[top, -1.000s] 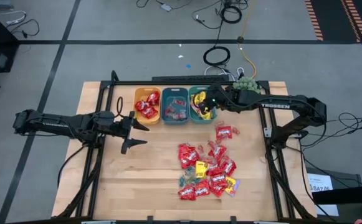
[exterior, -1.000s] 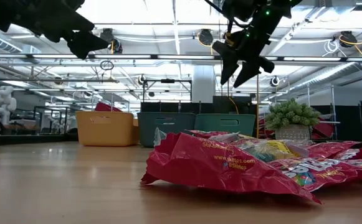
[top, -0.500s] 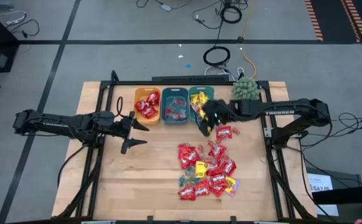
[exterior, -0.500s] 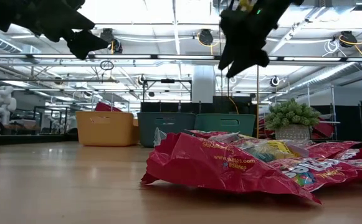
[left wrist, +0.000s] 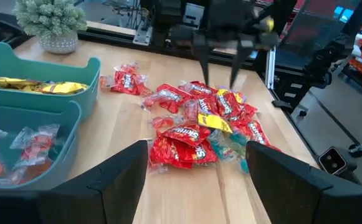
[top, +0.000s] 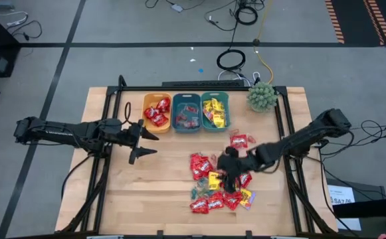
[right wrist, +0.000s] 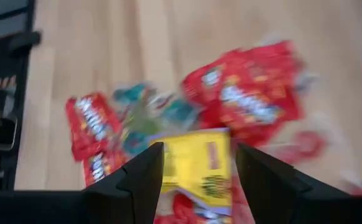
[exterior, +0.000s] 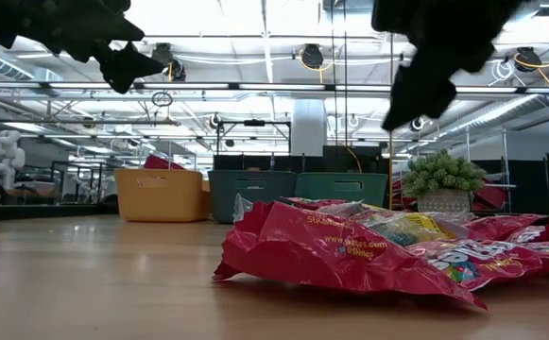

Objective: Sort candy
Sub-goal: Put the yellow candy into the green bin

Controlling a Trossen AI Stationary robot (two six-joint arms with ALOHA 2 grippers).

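1. While the right tool [top: 227, 174] hangs over the candy pile [top: 220, 182] on the tabletop [top: 159, 172], fingers parted and holding nothing, the step in hand reads as picking a yellow packet [right wrist: 196, 160]: best to centre both fingers on it and descend straight, clear of the red packets [right wrist: 246, 93].
2. Left tool [top: 143, 143]: waiting wide open and empty, beside the orange bin [top: 157, 111].
3. Right wrist view: yellow packet framed between the fingers; the low view shows only the pile's front edge.
4. High view: yellow candy already in the far teal bin [top: 215, 110].
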